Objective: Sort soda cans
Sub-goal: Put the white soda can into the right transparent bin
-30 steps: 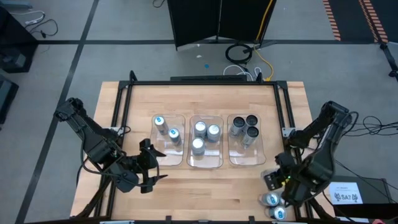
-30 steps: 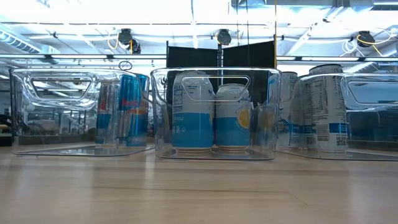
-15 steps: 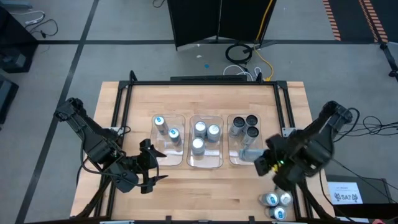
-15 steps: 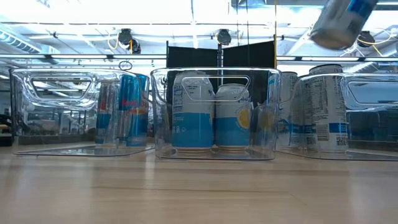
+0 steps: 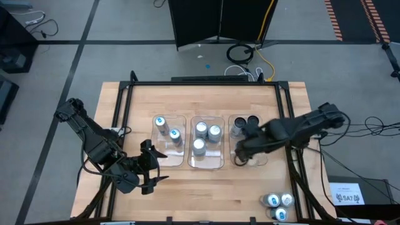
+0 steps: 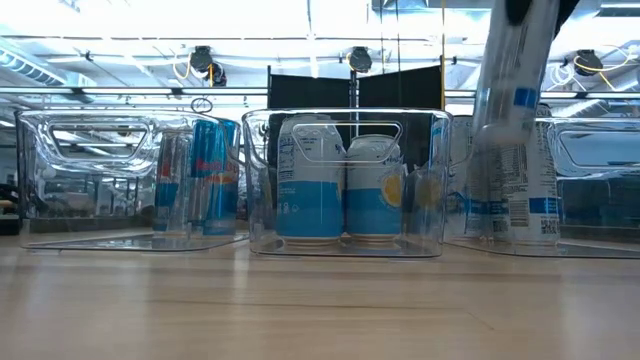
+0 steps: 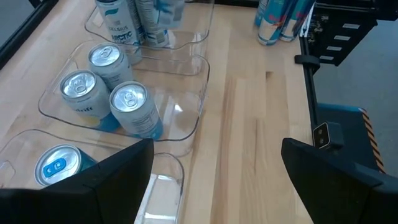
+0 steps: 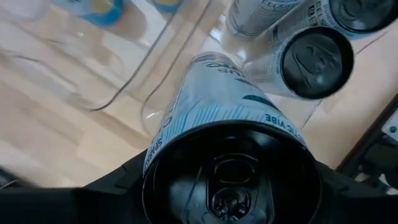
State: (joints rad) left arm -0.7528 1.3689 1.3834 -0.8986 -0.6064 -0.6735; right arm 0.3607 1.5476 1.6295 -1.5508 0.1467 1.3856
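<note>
We find three loose soda cans (image 5: 275, 204) at the near right table edge, and the left gripper (image 5: 152, 167) idle with fingers spread at the near left. Farther in, the right gripper (image 5: 241, 154) grasps a black-topped can (image 8: 231, 168) over the right tray (image 5: 260, 161), which holds dark-topped cans (image 5: 250, 124); the middle tray (image 5: 207, 164) and left tray (image 5: 157, 150) sit beside it.

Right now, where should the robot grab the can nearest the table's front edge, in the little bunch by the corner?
Probably its upper side wall, from straight above: the soda can stands upright, top showing. Two other cans crowd its far side, so pinch across the open sides.
</note>
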